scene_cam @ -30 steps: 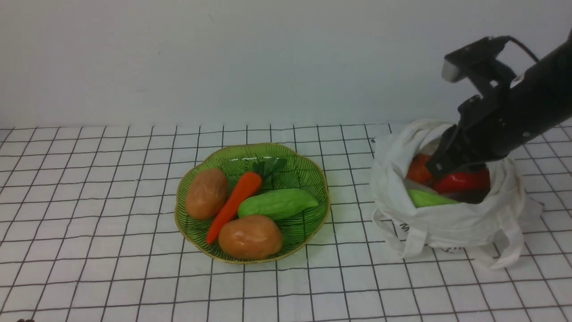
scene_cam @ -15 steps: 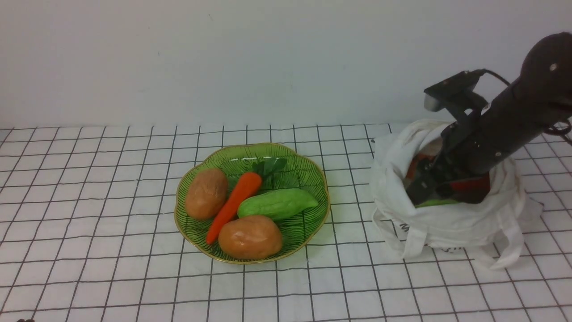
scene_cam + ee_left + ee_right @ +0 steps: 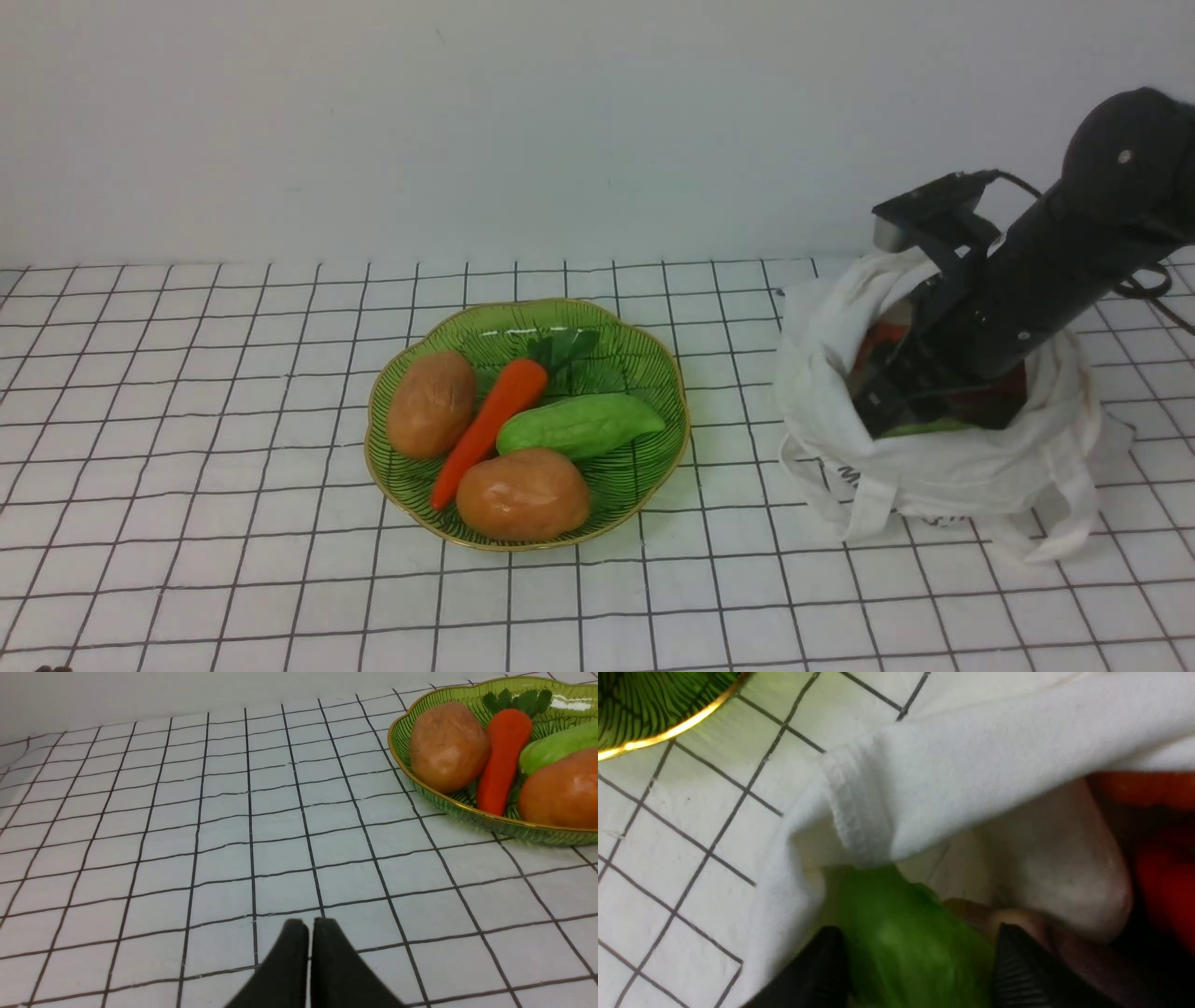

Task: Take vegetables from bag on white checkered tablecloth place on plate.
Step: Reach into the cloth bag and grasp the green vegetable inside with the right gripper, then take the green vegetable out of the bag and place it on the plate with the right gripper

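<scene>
The white bag (image 3: pixel 934 467) sits on the white checkered tablecloth (image 3: pixel 233 420) at the right. My right gripper (image 3: pixel 882 411) reaches down into its mouth. In the right wrist view its gripper (image 3: pixel 920 952) has both black fingers pressed against the sides of a green gourd (image 3: pixel 901 938), just under the bag's hem. A red pepper (image 3: pixel 1167 882) and an orange vegetable (image 3: pixel 1134 788) lie deeper in the bag. The green leaf plate (image 3: pixel 644 364) holds another green gourd (image 3: pixel 579 425), a carrot (image 3: pixel 490 420) and two brown potatoes (image 3: pixel 431 403). My left gripper (image 3: pixel 310 926) is shut and empty, low over the cloth.
The bag's strap handles (image 3: pixel 1064 523) trail onto the cloth toward the front. A plain white wall rises behind the table. In the left wrist view the plate (image 3: pixel 467 812) lies ahead of the left gripper and off to one side, across bare cloth.
My right arm has dropped from above the bag down into it. Its fingers spread wide and then came in onto the green gourd. The plate and its vegetables have not moved.
</scene>
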You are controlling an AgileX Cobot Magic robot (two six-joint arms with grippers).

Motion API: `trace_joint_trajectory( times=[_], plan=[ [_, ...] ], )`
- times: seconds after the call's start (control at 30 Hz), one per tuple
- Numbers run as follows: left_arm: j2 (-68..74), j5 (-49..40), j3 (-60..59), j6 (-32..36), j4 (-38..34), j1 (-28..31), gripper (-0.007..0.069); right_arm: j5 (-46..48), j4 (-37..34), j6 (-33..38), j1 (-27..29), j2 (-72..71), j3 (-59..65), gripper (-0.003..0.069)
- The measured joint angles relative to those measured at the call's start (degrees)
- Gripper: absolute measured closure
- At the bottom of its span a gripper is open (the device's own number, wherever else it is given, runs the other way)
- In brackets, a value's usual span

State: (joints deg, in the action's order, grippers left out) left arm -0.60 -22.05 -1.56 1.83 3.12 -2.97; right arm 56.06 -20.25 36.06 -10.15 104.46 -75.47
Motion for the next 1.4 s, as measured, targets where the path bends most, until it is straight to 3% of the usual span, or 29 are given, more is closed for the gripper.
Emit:
trace_joint_trajectory(
  times=[0.03, 0.07, 0.2, 0.5, 0.7, 0.87, 1.03, 1.17, 1.4],
  plan=[
    [0.0, 0.0, 0.0, 0.0, 0.0, 0.0, 0.0633, 0.0, 0.05, -0.65, 0.0, 0.14, -0.07, 0.0419],
    [0.0, 0.0, 0.0, 0.0, 0.0, 0.0, 0.0633, 0.0, 0.18, -0.91, 0.0, 0.16, -0.19, 0.0429],
    [0.0, 0.0, 0.0, 0.0, 0.0, 0.0, 0.0633, 1.41, 1.69, -1.97, 0.0, 0.36, -1.8, 0.0415],
    [0.0, 0.0, 0.0, 0.0, 0.0, 0.0, 0.0633, 10.4, 9.59, -12.48, 0.0, 0.36, -12.66, 0.0415],
    [0.0, 0.0, 0.0, 0.0, 0.0, 0.0, 0.0633, 12.64, 10.95, -13.54, 0.0, -2.83, -16.04, 0.0415],
    [0.0, 0.0, 0.0, 0.0, 0.0, 0.0, 0.0633, 11.36, 10.61, -13.54, 0.0, -7.43, -16.7, 0.0416],
    [0.0, 0.0, 0.0, 0.0, 0.0, 0.0, 0.0633, 7.37, 3.6, -11.24, -0.18, -11.26, -16.7, 0.0416],
    [0.0, 0.0, 0.0, 0.0, 0.0, 0.0, 0.0633, 2.78, -1.32, -5.04, -5.16, -11.61, -16.8, 0.0416],
    [0.0, 0.0, 0.0, 0.0, 0.0, 0.0, 0.0633, -8.27, -2.58, -3.36, -16.75, -6.16, -16.8, 0.0416]
  ],
)
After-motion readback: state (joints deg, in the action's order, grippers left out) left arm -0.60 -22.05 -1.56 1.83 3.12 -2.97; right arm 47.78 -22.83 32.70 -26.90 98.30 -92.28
